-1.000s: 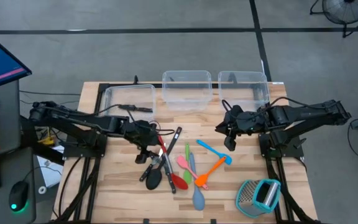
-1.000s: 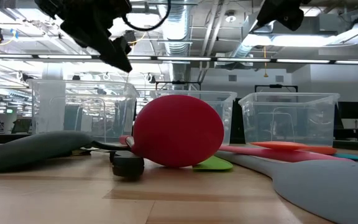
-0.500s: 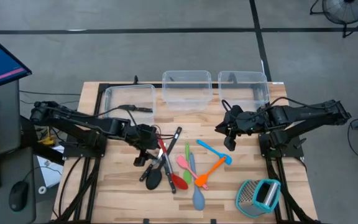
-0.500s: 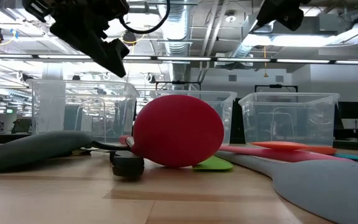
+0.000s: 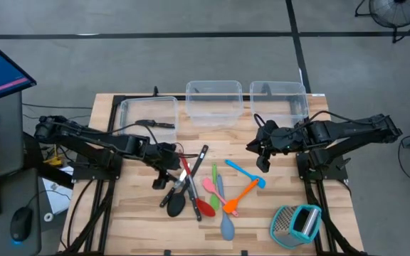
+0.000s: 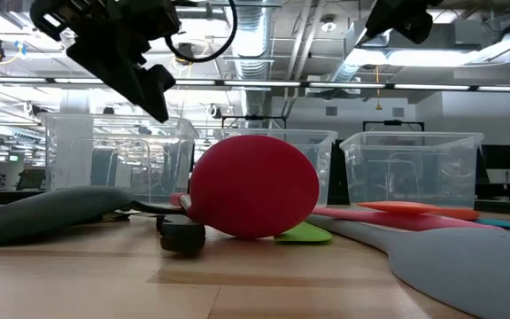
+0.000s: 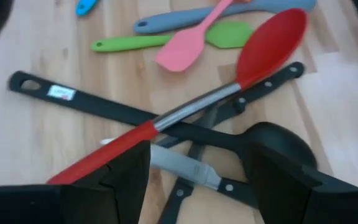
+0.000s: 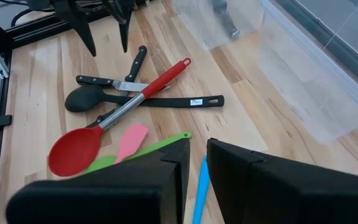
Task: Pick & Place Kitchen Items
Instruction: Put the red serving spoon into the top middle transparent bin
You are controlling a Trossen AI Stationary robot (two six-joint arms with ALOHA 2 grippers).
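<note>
Where the wooden surface point(image 5: 134, 220) is nearest, a red spoon point(image 5: 199, 199), black spoon point(image 5: 176, 205), knives and coloured spatulas lie crossed, the left gripper point(image 5: 164, 179) hovering above them with fingers wide and empty. Farther back, the right gripper point(image 5: 262, 163) hangs aside, fingers narrow, holding nothing. Farthest, three clear bins point(image 5: 214, 100); only the high view shows a dark utensil in the left one.

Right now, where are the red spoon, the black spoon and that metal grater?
red spoon point(image 7: 272, 45): left wrist view, on its red bowl.
black spoon point(image 8: 84, 98): right wrist view, on its black bowl.
grater point(image 5: 295, 224): high view, on its teal frame near the table's corner.
</note>
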